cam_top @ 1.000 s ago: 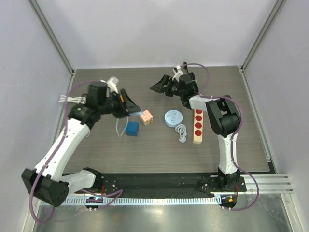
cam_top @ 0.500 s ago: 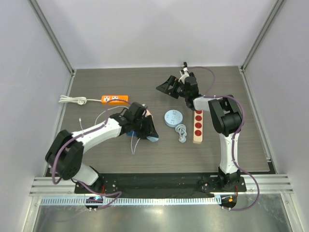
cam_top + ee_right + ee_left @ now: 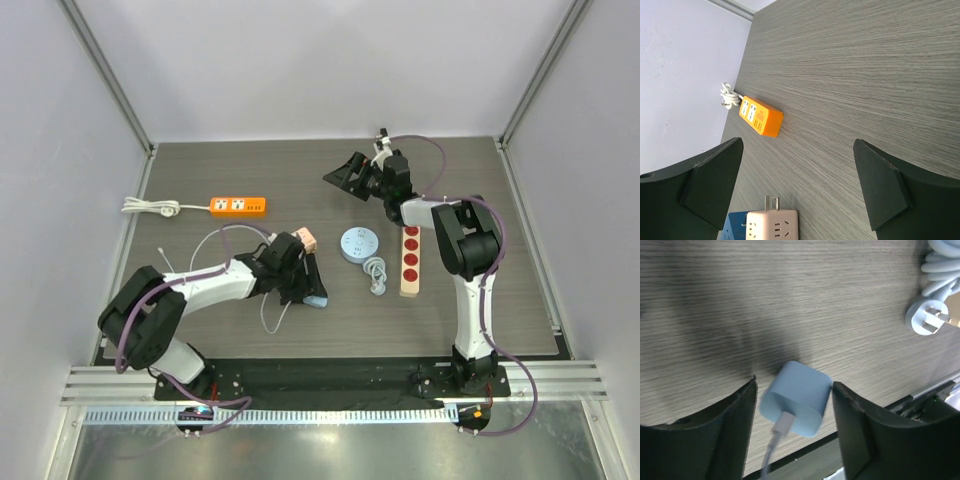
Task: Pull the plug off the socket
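Note:
The light-blue plug [image 3: 797, 405] with its white cable [image 3: 771, 455] lies on the table. It sits between the fingers of my left gripper [image 3: 794, 385], which is open, with a gap on the left side. From above, the plug [image 3: 318, 300] lies at the tip of the low left gripper [image 3: 308, 285]. A blue cube socket [image 3: 735, 225] shows only in the right wrist view, beside a pink cube socket [image 3: 772, 225]. My right gripper [image 3: 797, 145] is open and empty, raised at the back [image 3: 340, 176].
An orange power strip [image 3: 238, 205] lies at the back left, its white cord [image 3: 150, 208] beside it. A round socket [image 3: 357, 244], a coiled white cable with plug [image 3: 375, 272] and a wooden strip of red sockets [image 3: 409, 260] are right of centre. The pink cube [image 3: 305, 241] is by my left wrist.
My left arm came down from the back left to the middle of the table. Its jaws have widened around the light-blue plug. The right gripper barely shifted.

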Robot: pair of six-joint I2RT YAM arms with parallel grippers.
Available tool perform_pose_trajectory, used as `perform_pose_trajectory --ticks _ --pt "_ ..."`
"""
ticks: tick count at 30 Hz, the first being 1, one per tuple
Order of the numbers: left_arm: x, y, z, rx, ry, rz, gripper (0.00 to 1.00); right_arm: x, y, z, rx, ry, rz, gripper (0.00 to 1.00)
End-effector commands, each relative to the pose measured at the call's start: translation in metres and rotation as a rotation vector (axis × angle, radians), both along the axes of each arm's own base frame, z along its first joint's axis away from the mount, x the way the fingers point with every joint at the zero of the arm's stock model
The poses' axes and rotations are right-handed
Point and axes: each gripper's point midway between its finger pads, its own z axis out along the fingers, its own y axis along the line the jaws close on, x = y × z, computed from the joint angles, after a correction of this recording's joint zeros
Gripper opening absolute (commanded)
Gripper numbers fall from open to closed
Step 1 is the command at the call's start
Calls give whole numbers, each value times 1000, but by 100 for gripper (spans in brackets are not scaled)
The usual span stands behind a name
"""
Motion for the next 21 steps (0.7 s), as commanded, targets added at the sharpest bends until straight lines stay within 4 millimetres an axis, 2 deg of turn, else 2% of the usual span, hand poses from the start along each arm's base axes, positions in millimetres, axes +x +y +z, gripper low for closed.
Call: perform_pose_trajectory --ticks 1,6,13,15,18,19,21 --pt "16 -3 19 -31 -90 37 70 9 2 22 37 -66 7 98" --pt "24 -7 45 -56 -165 15 77 9 3 18 44 -54 9 98" --pt "35 4 92 -13 -272 12 81 9 4 16 50 -45 11 98" --pt "46 18 107 43 -346 51 82 10 4 16 51 -44 12 98" --pt "50 33 111 98 -363 67 82 11 4 16 52 -43 12 98" --pt "54 36 118 106 -383 68 81 11 4 14 52 -39 12 98" --pt "65 53 127 131 -397 116 81 11 4 13 54 -35 13 98"
